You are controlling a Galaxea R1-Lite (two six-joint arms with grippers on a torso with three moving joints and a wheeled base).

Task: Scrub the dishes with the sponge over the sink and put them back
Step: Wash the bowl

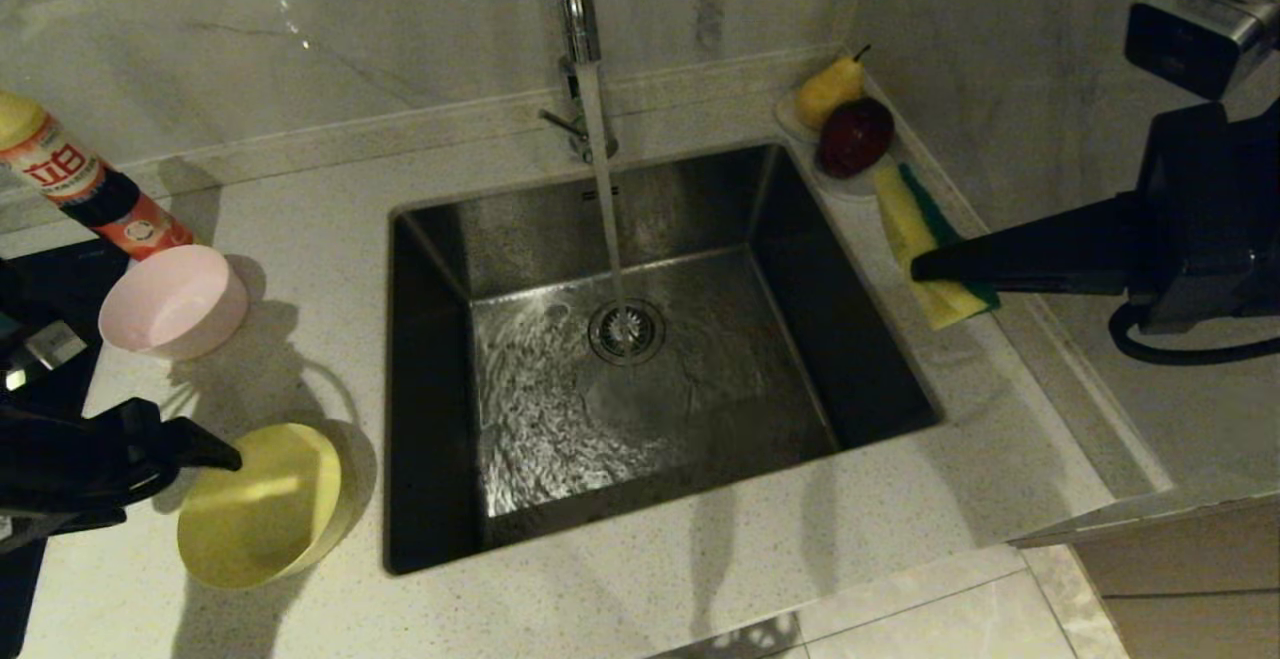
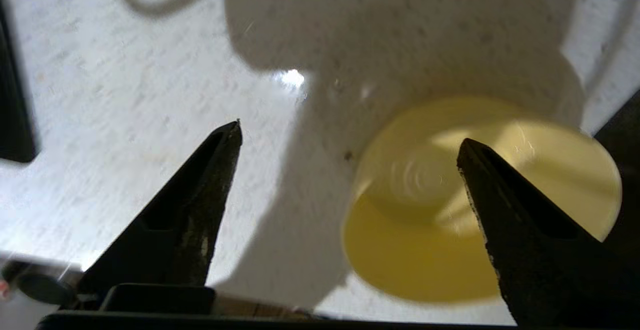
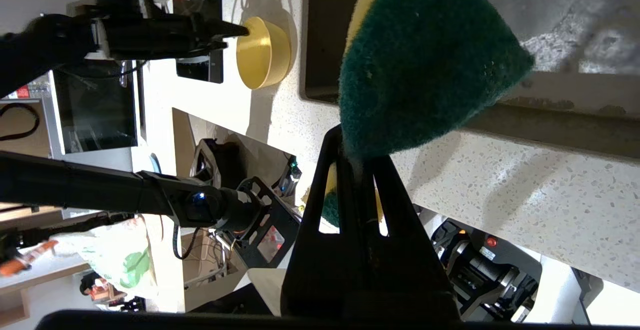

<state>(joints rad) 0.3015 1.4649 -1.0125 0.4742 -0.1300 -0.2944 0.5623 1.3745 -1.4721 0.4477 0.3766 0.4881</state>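
On the counter left of the sink point(image 1: 440, 269), your left gripper point(image 2: 350, 142) hangs with its jaws spread wide and holding nothing, just beside the yellow bowl point(image 1: 262, 505), which stands upright. The pink bowl point(image 1: 175, 301) sits further back, near a soap bottle point(image 1: 80, 179). Your right gripper point(image 1: 915, 267) is clamped tight on the sponge point(image 1: 925, 239) at the sink's right edge. Water runs from the tap point(image 1: 578, 9) onto the drain point(image 1: 626, 331).
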